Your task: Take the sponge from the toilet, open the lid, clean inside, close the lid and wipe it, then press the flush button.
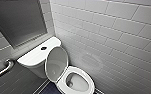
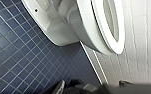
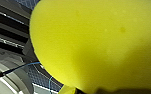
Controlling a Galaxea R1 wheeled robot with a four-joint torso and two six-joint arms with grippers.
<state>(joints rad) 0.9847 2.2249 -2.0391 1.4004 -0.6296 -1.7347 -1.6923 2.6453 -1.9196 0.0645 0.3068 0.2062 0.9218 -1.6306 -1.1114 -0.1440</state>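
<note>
clutching the sponge [image 3: 96, 42] is the right pincer [image 3: 101, 89], lid [image 1: 56, 61] raised.

Right gripper [image 3: 108, 91], just a dark edge showing, is clamped on the bright yellow soft sponge [image 3: 96, 42], which is carried dead ahead of the wrist at twelve o'clock, up in the air. Left gripper [image 2: 76, 89] hangs low, dark and blurred, wrist angled downward.
</note>
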